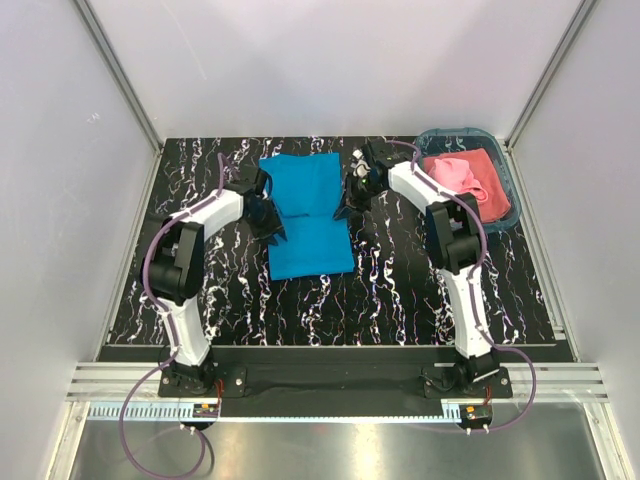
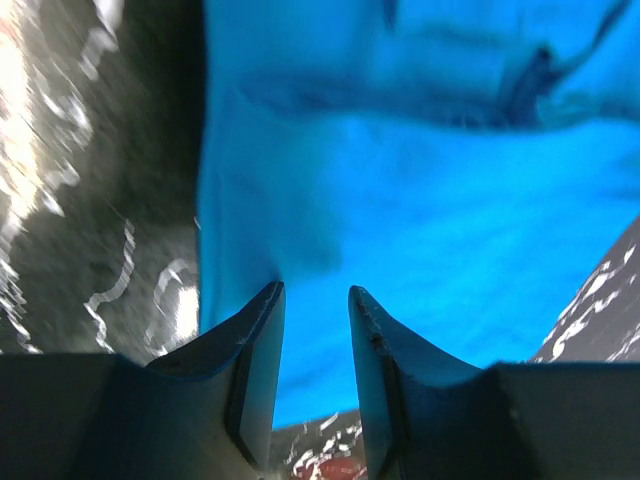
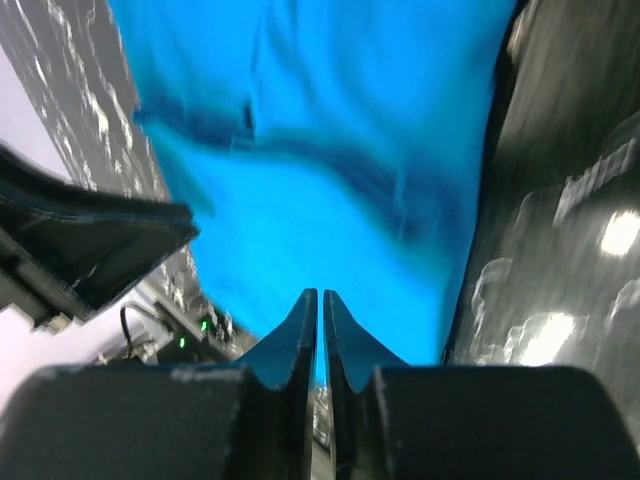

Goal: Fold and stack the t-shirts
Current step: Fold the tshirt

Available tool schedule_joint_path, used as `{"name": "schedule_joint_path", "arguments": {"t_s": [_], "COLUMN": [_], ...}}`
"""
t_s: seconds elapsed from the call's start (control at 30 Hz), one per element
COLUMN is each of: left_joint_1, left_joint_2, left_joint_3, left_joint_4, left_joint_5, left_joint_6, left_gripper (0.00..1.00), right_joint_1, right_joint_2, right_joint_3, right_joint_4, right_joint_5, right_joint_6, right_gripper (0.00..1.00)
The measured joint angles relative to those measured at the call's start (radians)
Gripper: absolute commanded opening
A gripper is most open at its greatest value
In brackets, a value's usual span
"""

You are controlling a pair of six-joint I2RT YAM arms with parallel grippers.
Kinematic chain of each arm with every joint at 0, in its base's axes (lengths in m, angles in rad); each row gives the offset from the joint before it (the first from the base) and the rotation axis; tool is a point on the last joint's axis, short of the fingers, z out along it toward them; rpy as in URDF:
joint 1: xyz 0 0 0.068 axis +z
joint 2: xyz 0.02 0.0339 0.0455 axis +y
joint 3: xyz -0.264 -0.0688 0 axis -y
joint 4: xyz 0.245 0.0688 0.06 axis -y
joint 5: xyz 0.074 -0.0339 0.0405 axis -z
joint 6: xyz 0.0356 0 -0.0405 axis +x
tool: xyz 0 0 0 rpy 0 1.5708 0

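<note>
**Limp turquoise shirt lying flat, both grippers working at its side edges**

The large turquoise-blue cotton t-shirt [image 1: 305,215] is lying spread on the black white-veined tabletop [image 1: 400,300], already narrowed to a long panel. The salmon-pink cloth t-shirt [image 1: 462,178] is sitting crumpled in the teal plastic basket [image 1: 507,190] at the far right corner, well apart from the work.

The left gripper [image 1: 268,220] is hanging at the shirt's left edge. Its wrist view is showing its fingers [image 2: 255,350] standing apart with a clear gap, blue cloth lying beyond them and nothing pinched. The right gripper [image 1: 352,195] is sitting at the right edge. Its fingers [image 3: 300,340] are drawn together to a thin slit with blue showing in it. Whether a lip of cloth is being nipped there I cannot tell.

The fabric is looking light, soft and entirely without stiffness: it is rippling into shallow creases across the middle, and it will sag and drag wherever it is not supported. It will probably slide easily on the smooth table. It is not fragile, so a firm pinch is doing no harm. The best hold is likely right on the hem or side edge, both layers together, with the two grippers taking matching points so the fold travels square.
</note>
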Motion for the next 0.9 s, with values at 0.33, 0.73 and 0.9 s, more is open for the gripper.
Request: {"name": "schedule_joint_path", "arguments": {"t_s": [0.33, 0.73, 0.9], "left_joint_1": [0.076, 0.058, 0.022], "left_joint_2": [0.052, -0.331, -0.427], "left_joint_3": [0.059, -0.225, -0.448], "left_joint_4": [0.012, 0.053, 0.108], "left_joint_5": [0.01, 0.072, 0.103], "left_joint_6": [0.07, 0.077, 0.005], "left_gripper": [0.52, 0.71, 0.74], "right_joint_1": [-0.053, -0.063, -0.062], "right_joint_2": [0.235, -0.073, -0.377], "right_joint_3": [0.25, 0.023, -0.406], "right_joint_4": [-0.048, -0.208, -0.079], "right_joint_5": [-0.02, 0.194, 0.087], "right_joint_6": [-0.005, -0.138, -0.121], "right_gripper": [0.27, 0.67, 0.69]}}
